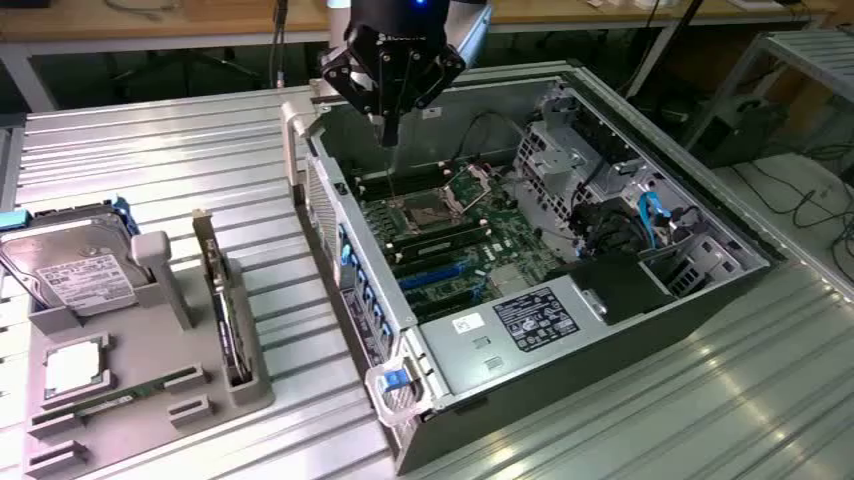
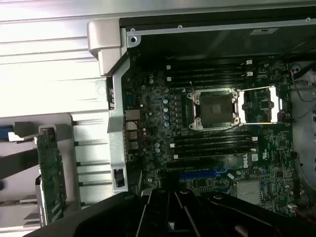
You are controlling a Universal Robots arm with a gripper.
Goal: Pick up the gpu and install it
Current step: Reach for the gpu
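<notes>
At the exterior view's left, the grey tray (image 1: pixel 140 345) is holding a hard drive (image 1: pixel 74 265) and the gpu (image 1: pixel 220 300), standing on edge. Rightward, the open computer case (image 1: pixel 601 370) is showing its motherboard (image 1: pixel 454 240); above it the jaws are hovering clenched shut, grasping nothing.
</notes>
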